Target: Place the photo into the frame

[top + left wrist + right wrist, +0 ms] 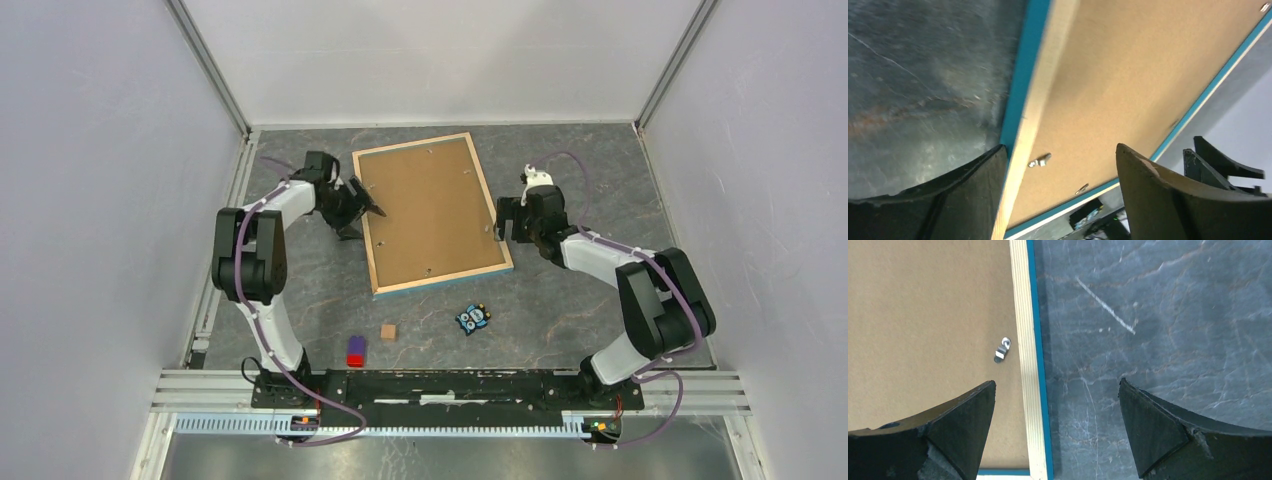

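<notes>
Left fingers (1158, 200) wide, straddling the left rim of the frame (445, 277); right fingers (963, 425) wide too, straddling the right rim. Neither pair holds anything.
Frame lies face down mid-desk (580, 320), wood rim up, blue edge showing. Brown backing board (430, 205) sits inside it, with metal tabs (1002, 349) on the board by the rim. Photo not visible: under the board or off camera, can't tell. My read is that the step is working the frame's back. To do it well, pin one rim flat with one arm and turn tabs with a single fingertip of the other. Use low force, don't lever the thin rim, and keep the board square in its recess. Purple-red block (355, 350), brown cube (388, 331) and blue toy (473, 318) sit near the front, apart from the frame.
</notes>
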{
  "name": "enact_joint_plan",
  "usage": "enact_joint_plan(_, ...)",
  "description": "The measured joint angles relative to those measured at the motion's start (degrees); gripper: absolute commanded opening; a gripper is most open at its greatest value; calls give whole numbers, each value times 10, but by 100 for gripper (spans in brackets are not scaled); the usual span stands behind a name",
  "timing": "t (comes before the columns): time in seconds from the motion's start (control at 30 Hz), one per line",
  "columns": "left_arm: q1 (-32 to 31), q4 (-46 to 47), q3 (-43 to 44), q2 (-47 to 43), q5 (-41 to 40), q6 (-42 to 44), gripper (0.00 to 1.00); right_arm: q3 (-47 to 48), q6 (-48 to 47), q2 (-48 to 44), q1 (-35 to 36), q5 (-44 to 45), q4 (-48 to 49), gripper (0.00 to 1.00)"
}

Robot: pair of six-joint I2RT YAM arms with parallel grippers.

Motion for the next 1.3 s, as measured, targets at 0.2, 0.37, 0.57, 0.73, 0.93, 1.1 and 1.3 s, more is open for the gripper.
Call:
enact_joint_plan(0.2,-33,-94,37,-24,-123,57,79,-19,8,-3,2,-12,10,98)
enact_joint_plan(0.37,-21,-115,34,0,-138,67,66,-19,19,-2,7,-10,22,98)
enact_joint_plan(0.57,-22,-123,49,18,-128,68,66,-12,40,19,26,27,21,94)
enact_joint_plan(0.73,-26,-123,49,18,-140,68,64,29,67,56,41,69,5,90)
enact_joint_plan(0.93,-28,-122,49,18,-141,68,63,71,66,97,54,92,-13,85)
enact_joint_plan(1.1,-28,-117,45,18,-134,67,64,97,47,126,66,98,-31,79)
enact_joint_plan(1.3,-28,-111,43,18,-121,67,65,97,31,126,73,97,-42,69)
